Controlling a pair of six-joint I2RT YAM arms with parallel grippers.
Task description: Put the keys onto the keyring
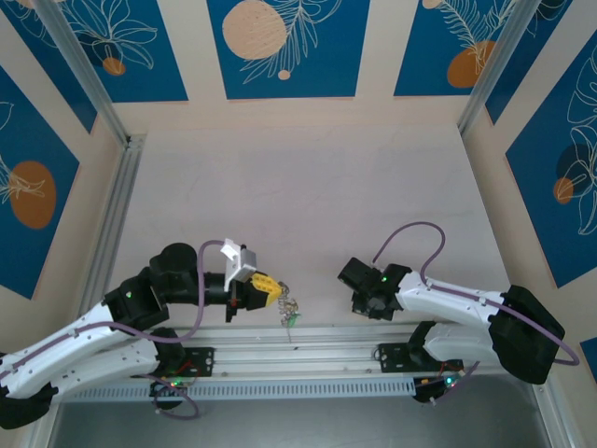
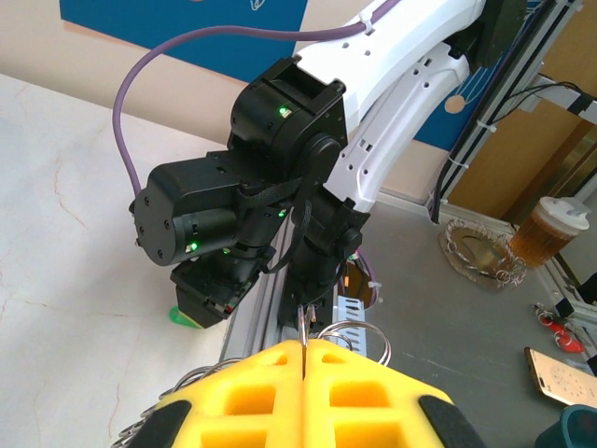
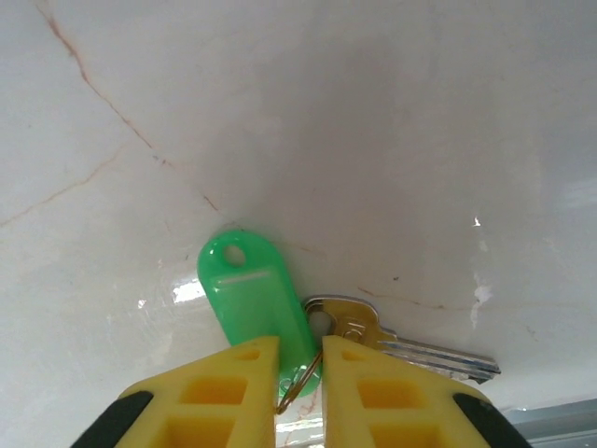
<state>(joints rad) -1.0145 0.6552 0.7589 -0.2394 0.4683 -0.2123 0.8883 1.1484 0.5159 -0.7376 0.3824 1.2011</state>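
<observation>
The keyring (image 1: 290, 306) is a bundle of thin wire loops with small keys hanging below my left gripper (image 1: 266, 283), near the table's front edge. In the left wrist view the left gripper (image 2: 304, 347) is shut on a thin wire of the keyring (image 2: 354, 323). My right gripper (image 1: 362, 297) points down at the table. In the right wrist view it (image 3: 300, 350) stands over a silver key (image 3: 410, 347) with a bright green tag (image 3: 247, 289) lying flat. Its jaws are nearly together, on either side of the small split ring (image 3: 298, 387) that joins tag and key.
An aluminium rail (image 1: 308, 341) runs along the near edge. The right arm's black wrist (image 2: 233, 215) is straight ahead of the left gripper. A drink cup (image 2: 550, 229) and a phone (image 2: 560, 373) lie on the bench beyond the table.
</observation>
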